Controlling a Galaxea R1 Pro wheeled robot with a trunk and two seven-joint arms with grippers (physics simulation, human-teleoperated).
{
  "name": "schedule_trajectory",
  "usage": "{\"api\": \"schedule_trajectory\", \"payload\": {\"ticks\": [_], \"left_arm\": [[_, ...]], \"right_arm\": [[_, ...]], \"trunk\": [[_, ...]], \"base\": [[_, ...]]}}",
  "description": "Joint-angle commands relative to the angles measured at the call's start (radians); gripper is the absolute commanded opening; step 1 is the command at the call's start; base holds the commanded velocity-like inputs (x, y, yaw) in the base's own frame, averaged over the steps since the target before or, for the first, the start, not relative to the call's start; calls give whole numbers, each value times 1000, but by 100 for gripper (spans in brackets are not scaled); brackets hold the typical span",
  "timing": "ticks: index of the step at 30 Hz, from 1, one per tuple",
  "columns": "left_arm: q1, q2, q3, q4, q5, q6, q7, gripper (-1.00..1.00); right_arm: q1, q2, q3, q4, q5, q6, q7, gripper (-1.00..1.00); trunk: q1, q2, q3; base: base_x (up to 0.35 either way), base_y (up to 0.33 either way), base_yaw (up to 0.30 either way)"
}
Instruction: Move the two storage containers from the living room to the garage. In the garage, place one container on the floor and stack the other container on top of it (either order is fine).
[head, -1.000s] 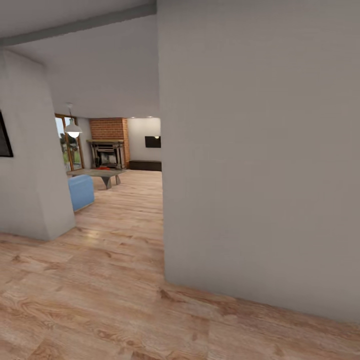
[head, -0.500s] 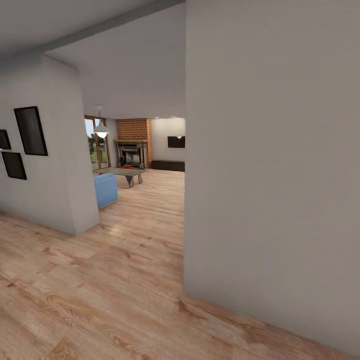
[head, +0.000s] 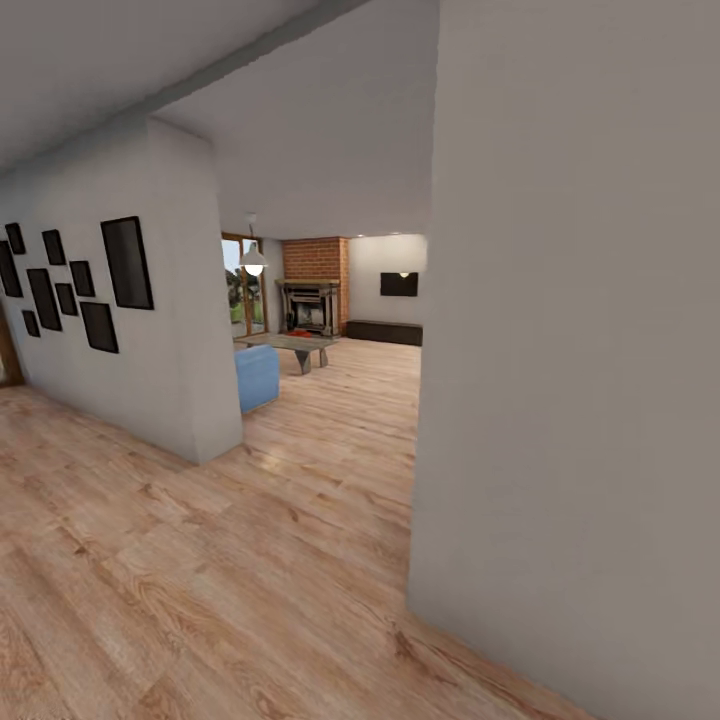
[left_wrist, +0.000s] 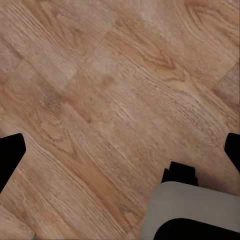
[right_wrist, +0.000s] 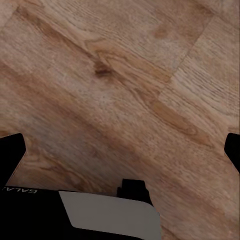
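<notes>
From the head view, a light wood-plank floor (head: 200, 560) runs between two plain white walls: a near one (head: 580, 350) that cuts off the whole right side, and a farther one (head: 150, 330) on the left carrying nine black rectangular picture frames (head: 127, 263) of mixed sizes. Between them opens the living room (head: 330, 330), far off. In it stand one red-brick chimney (head: 315, 258) over one ornate dark fireplace (head: 308, 306), one black wall-mounted TV (head: 399, 284), one long dark low cabinet (head: 384, 332), one white hanging lamp (head: 254, 265), glass garden doors (head: 243, 295) partly hidden by the left wall, one blue upholstered seat (head: 257, 376) cut off by that wall's corner, and one low grey table (head: 290, 346). On that table lies a small orange-red patch (head: 297, 334), too small to tell whether it is one storage container or both.

The left claw (left_wrist: 120, 155) and the right claw (right_wrist: 120, 155) each hang over bare planks, their two black fingertips at opposite picture edges: both released, grasping nothing.
</notes>
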Motion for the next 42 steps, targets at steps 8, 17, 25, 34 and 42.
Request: {"api": "schedule_trajectory", "payload": {"ticks": [8,17,25,34,42], "left_arm": [[-2,0,-2,5,10,-10,-1,100],[-2,0,-2,5,10,-9,-1,100],[-2,0,-2,5,10,-10,-1,100],[-2,0,-1,4,10,-10,-1,100],[-2,0,-2,5,10,-10,-1,100]], "right_arm": [[-2,0,-1,4,8,-7,-1,100],[-2,0,-1,4,8,-7,-1,100],[-2,0,-1,4,9,-7,-1,100],[-2,-2,-1,4,9,-7,-1,100],[-2,-7,0,4,3,-4,-1,100]], "trunk": [[1,-1,-1],[1,-1,-1],[1,-1,-1],[1,-1,-1],[1,-1,-1]], "base": [[327,0,285],[333,0,285],[339,0,285],[340,0,285],[341,0,79]]}}
